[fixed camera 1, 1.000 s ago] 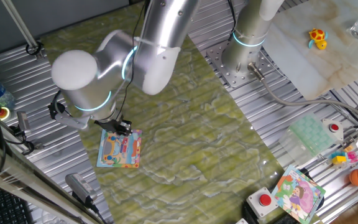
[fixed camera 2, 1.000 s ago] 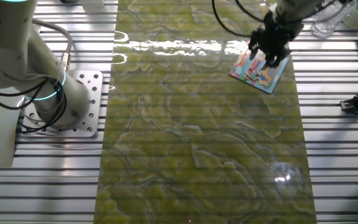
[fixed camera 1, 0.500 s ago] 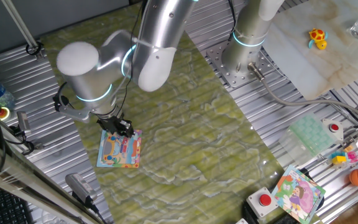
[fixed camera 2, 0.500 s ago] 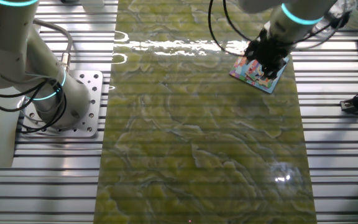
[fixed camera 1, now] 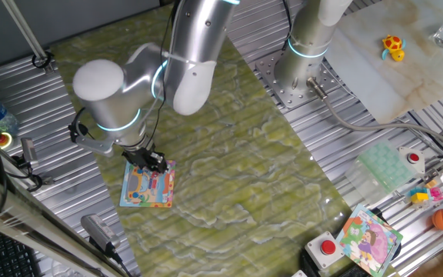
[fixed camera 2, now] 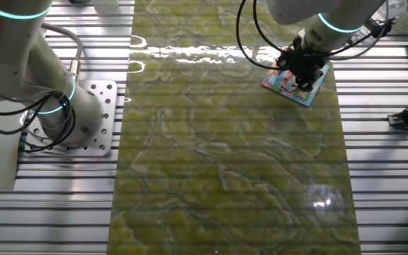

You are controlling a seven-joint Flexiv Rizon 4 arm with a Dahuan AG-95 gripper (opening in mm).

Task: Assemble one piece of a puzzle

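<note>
One fixed view showed the silver arm (fixed camera 1: 183,54) bent down over the green mat (fixed camera 1: 237,146), with its black gripper (fixed camera 1: 154,162) low over the top edge of the puzzle (fixed camera 1: 148,187). That square board, with a light-blue border and an orange, pink and yellow picture, lay flat on the mat near its edge. From the other fixed view, the gripper (fixed camera 2: 299,71) covered much of the puzzle (fixed camera 2: 316,86), and the board's left, bottom and right sides showed around it. Whether the fingers were spread or closed could not be told, since they were dark and small in both views. The piece could not be made out in either view. A second board (fixed camera 1: 369,238), purple and green, sat well apart on the metal table (fixed camera 1: 344,154).
</note>
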